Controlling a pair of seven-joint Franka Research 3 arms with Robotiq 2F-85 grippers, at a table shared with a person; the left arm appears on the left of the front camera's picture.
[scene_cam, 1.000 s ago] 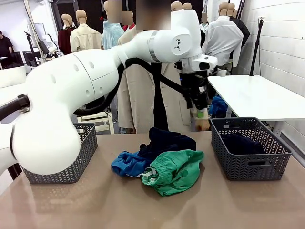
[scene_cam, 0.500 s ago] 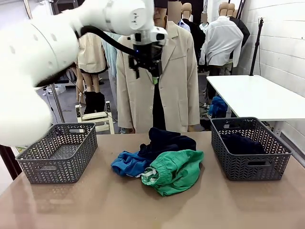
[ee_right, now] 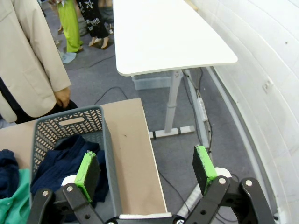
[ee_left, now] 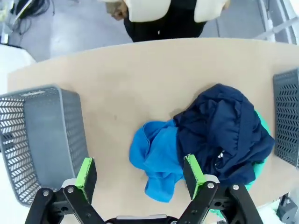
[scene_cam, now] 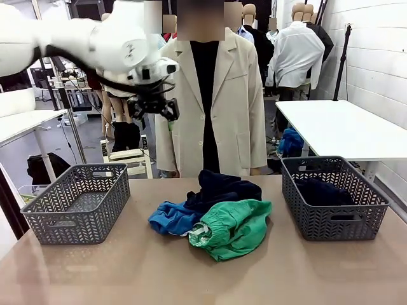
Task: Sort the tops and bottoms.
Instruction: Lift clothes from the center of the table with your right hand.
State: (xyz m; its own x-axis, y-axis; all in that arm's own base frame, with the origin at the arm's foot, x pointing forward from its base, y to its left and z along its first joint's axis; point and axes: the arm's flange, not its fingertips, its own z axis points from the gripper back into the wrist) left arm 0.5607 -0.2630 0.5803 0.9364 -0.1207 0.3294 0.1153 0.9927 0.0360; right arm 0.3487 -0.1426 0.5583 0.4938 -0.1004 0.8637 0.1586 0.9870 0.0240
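Count at this frame. Grey mesh baskets: two, left basket (scene_cam: pixel 63 222) and right basket (scene_cam: pixel 331 223). Garments: four. That is one royal-blue top (scene_cam: pixel 170 218), one emerald green bottoms (scene_cam: pixel 235 227), and two dark navy: navy garment on the table (scene_cam: pixel 222 186), navy garment in the basket (scene_cam: pixel 321 190). One person (scene_cam: pixel 210 95).

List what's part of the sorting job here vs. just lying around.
Part of the job:
- blue top
- green bottoms
- navy garment
- left basket
- right basket, with a dark garment inside

Just lying about:
- white side table
- blue bundle under it
- the person's beige coat
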